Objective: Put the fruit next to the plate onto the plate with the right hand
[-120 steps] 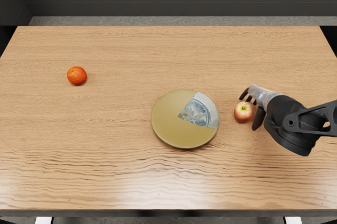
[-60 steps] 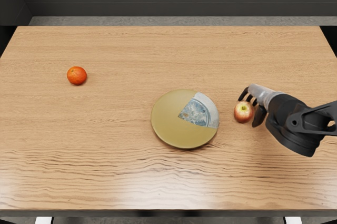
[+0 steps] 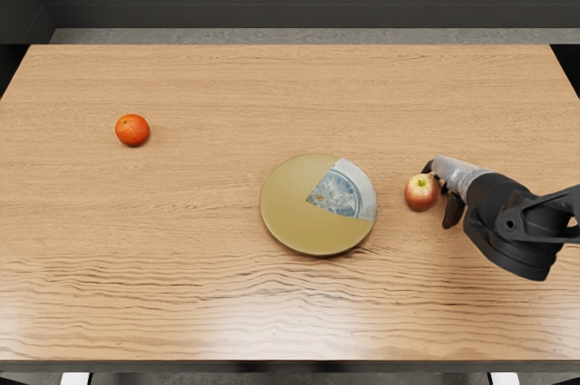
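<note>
The apple (image 3: 421, 192), judged firm, smooth and apt to roll, is flanked by the right hand (image 3: 448, 182), fingers spread, nothing gripped; its sides should be clasped

I've got an orange (image 3: 132, 129) resting on the wooden table (image 3: 272, 77), far left side. Grey strip and dark wall behind the back edge.

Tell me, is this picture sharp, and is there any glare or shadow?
Head view: sharp all over, no blur. A pale sheen lies across the near part of the table. Only faint, soft shadows hug the plate and apple. The backdrop is dark.
</note>
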Tool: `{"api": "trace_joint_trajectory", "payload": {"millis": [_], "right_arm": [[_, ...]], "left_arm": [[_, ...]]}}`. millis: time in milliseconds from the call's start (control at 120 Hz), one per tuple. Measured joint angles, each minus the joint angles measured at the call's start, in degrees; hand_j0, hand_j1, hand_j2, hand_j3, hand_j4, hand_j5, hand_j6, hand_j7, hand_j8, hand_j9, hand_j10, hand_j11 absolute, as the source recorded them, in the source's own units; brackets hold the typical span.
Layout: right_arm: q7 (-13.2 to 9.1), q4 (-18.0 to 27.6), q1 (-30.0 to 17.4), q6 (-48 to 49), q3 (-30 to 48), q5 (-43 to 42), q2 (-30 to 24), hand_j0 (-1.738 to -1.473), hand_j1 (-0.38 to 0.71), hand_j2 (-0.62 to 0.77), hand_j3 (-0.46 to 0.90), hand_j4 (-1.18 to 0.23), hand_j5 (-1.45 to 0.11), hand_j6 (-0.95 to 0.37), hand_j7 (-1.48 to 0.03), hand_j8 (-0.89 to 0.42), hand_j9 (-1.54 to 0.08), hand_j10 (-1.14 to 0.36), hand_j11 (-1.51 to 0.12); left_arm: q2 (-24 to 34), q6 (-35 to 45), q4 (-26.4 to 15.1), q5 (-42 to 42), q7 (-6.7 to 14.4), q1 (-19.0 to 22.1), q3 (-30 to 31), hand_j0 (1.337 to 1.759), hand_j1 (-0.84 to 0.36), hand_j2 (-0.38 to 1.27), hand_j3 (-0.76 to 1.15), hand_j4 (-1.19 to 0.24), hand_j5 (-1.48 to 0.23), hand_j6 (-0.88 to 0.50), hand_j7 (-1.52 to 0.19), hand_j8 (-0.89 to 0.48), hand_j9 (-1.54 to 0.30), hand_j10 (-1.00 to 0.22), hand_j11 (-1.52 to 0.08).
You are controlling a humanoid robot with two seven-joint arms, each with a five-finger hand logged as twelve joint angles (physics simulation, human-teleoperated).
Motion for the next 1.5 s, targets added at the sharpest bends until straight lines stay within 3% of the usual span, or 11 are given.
{"api": "trace_joint_trajectory", "payload": {"millis": [967,1500], "right_arm": [[-0.23,-2.73,0.81,-0.08,-0.08,0.34,3.49,-1.658,0.11,-0.08,0.0,-0.38,-0.5,-0.38,-0.5,-0.38,-0.5,-0.38,-0.5],[-0.23,-3.16,0.94,-0.08,-0.19,0.43,5.05,-1.658,0.18,-0.08,0.0,-0.45,-0.59,-0.45,-0.58,-0.45,-0.59,-0.45,-0.59]], "left_arm": [[0.0,0.0,0.0,0.01,-0.01,0.0,-0.01,1.658,0.35,0.0,0.0,0.0,0.0,0.0,0.0,0.0,0.0,0.0,0.0],[0.0,-0.01,0.0,0.02,-0.01,0.0,-0.02,1.658,0.35,0.0,0.0,0.0,0.0,0.0,0.0,0.0,0.0,0.0,0.0]]}}
